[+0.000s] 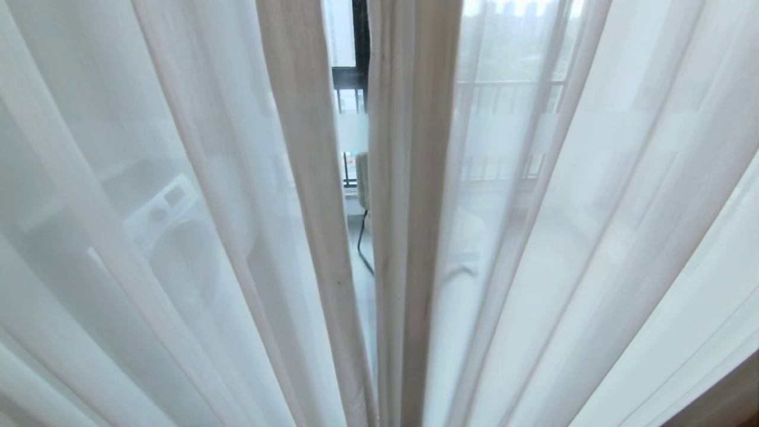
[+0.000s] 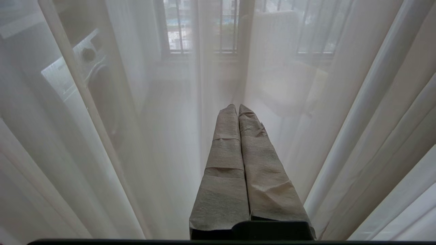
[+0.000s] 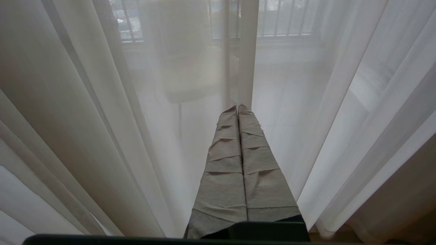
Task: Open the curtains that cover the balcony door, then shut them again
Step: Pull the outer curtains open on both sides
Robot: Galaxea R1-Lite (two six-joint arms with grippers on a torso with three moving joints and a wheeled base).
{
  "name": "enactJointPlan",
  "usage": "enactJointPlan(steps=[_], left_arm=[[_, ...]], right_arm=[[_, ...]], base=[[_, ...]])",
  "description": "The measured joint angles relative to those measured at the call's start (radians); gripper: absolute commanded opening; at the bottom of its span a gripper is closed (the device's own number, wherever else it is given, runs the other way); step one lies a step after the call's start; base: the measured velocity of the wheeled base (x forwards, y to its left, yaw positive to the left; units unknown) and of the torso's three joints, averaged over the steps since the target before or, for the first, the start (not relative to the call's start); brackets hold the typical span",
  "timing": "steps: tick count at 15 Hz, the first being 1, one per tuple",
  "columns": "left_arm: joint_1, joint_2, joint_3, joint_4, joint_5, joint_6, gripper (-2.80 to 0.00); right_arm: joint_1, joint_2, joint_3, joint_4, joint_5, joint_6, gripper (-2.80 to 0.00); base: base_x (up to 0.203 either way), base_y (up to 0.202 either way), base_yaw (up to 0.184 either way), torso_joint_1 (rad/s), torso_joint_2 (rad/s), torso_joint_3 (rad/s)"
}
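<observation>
Sheer white curtains (image 1: pixel 178 237) fill the head view from edge to edge, hanging in long pleats close in front of the camera. Two folded hems meet near the middle and leave a narrow slit between them. Through that slit shows the balcony door (image 1: pixel 351 133), its frosted horizontal band crossing the clear glass, with black railing bars (image 1: pixel 350 98) behind it and part of a chair (image 1: pixel 362 184) on thin dark legs. A washing machine (image 1: pixel 169 219) shows dimly through the voile on the left.

Neither arm appears in the head view. Seen from the left wrist, the left pincer (image 2: pixel 237 106) has its two tape-wrapped fingers (image 2: pixel 226 143) pressed together with nothing between them, the tips pointing at the sheer fabric; whether they touch it cannot be told. From the right wrist, the right pincer (image 3: pixel 237 106) is likewise pressed together and empty, aimed at the voile just beside a folded hem. At the lower right corner of the head view a strip of darker, opaque fabric (image 1: pixel 720 400) edges the sheer layer.
</observation>
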Motion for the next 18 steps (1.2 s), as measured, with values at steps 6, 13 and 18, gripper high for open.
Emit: enactJointPlan(steps=[6,13,18], left_arm=[[0.000,0.000,0.000,0.000,0.000,0.000,-2.80],[0.000,0.000,0.000,0.001,0.000,0.000,-2.80],[0.000,0.000,0.000,0.000,0.000,-0.002,-2.80]], right_arm=[[0.000,0.000,0.000,0.000,-0.001,0.000,-2.80],[0.000,0.000,0.000,0.000,-0.001,0.000,-2.80],[0.000,0.000,0.000,0.000,-0.001,0.000,-2.80]], base=[[0.000,0.000,0.000,0.000,0.00,0.000],[0.000,0.000,0.000,0.000,0.00,0.000],[0.000,0.000,0.000,0.000,0.00,0.000]])
